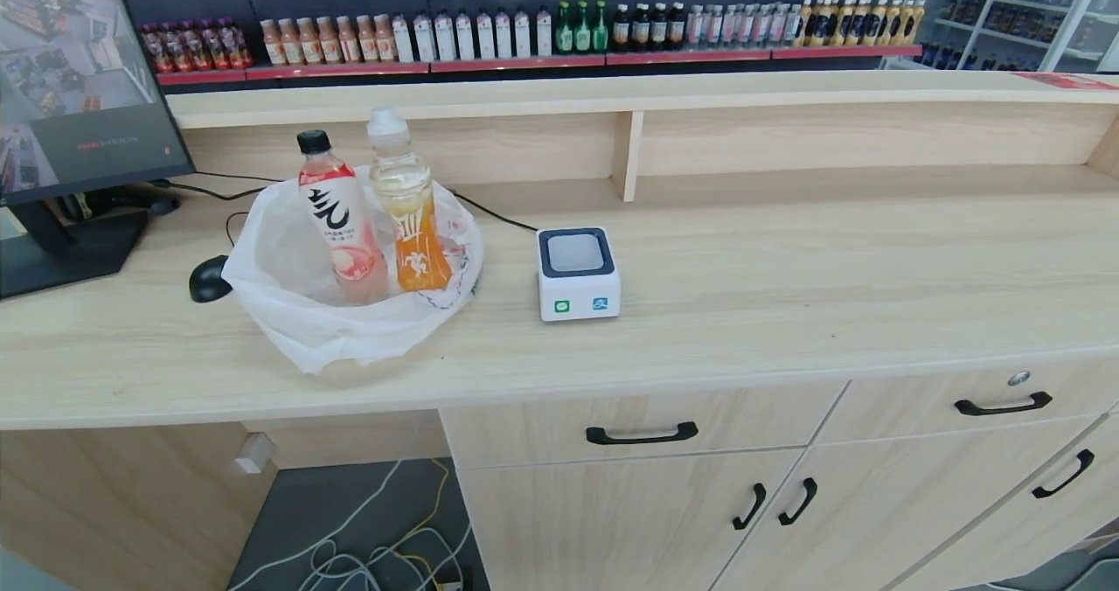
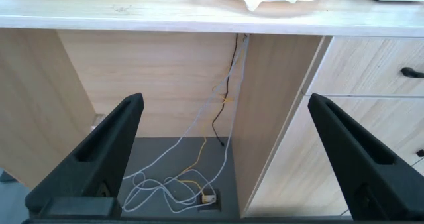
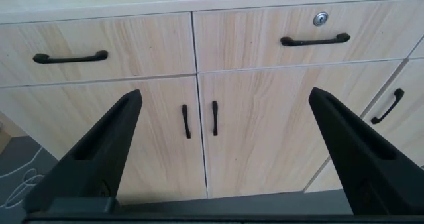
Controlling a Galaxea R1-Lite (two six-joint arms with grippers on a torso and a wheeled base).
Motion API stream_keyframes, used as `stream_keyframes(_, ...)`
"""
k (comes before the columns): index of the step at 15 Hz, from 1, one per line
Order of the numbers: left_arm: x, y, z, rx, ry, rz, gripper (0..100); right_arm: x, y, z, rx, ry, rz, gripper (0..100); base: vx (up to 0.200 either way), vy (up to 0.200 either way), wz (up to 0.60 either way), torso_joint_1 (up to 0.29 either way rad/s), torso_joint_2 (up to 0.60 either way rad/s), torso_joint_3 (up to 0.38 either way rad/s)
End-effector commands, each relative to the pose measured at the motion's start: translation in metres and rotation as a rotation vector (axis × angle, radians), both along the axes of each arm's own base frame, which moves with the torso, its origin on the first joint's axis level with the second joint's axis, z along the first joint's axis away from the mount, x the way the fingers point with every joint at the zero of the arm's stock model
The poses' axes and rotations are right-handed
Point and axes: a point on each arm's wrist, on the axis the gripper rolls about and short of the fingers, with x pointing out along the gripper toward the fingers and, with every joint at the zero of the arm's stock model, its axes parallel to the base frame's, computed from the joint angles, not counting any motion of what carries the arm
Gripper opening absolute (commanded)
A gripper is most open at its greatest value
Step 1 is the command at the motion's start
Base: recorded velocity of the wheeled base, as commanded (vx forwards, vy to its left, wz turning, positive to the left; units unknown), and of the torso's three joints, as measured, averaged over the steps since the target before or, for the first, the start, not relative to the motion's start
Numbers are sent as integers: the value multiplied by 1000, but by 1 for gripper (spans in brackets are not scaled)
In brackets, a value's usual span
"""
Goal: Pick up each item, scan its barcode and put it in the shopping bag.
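Left gripper wide open, empty, low before the counter's open bay with cables. Bag sits on the counter above it, with pink bottle and orange bottle upright inside. Scanner just beside bag. Right gripper wide open, empty, facing cabinet doors under the drawers.

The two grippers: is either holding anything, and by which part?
Nothing is held. The left gripper and the right gripper are both open and empty. The pink bottle and orange bottle stand in the shopping bag.
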Motion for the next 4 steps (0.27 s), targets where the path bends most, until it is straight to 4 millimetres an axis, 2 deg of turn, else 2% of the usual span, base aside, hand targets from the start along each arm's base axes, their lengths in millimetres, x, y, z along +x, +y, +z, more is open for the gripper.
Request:
stream_keyframes(1, 0, 0, 0, 0, 0, 1, 100, 0, 0, 0, 0, 1, 0, 100, 0, 0, 0, 0, 0, 0)
stream_keyframes(4, 0, 0, 0, 0, 0, 1, 100, 0, 0, 0, -5, 2, 0, 100, 0, 0, 0, 0, 0, 0)
